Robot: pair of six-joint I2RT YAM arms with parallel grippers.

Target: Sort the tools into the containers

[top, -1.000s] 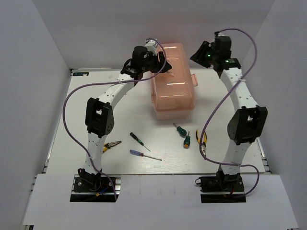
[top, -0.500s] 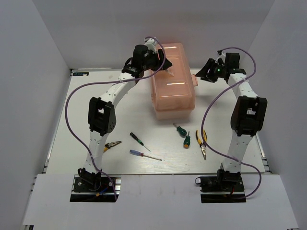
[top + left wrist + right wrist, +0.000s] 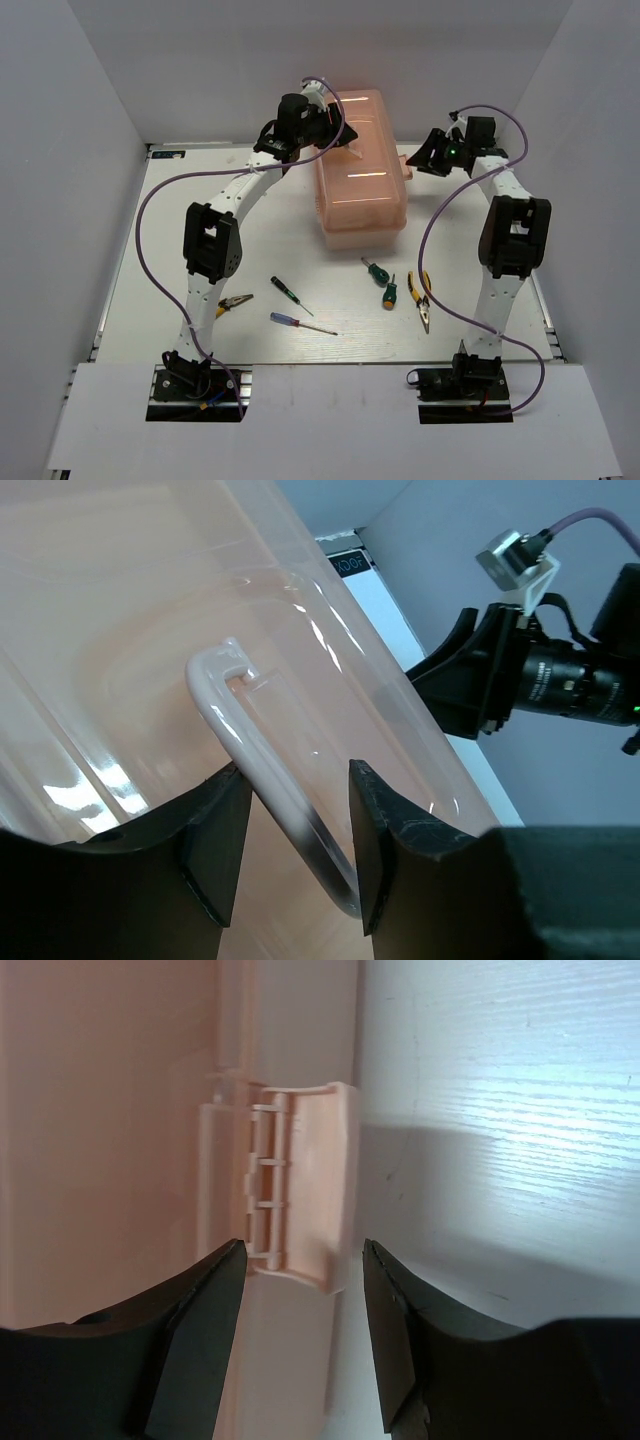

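Lid handle (image 3: 225,695) inside left gripper (image 3: 297,820); side latch (image 3: 305,1180) inside right gripper (image 3: 302,1265).

Bright, even light — soft shadows; glare streaks on toolbox lid (image 3: 80,792); wrist-view fingers (image 3: 195,1350) dark, out of focus.

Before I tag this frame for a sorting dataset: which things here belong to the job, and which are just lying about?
Job: toolbox, left pliers, right pliers, far green screwdriver, near green screwdriver, black-green screwdriver, blue-red screwdriver.
Lying about: nothing.
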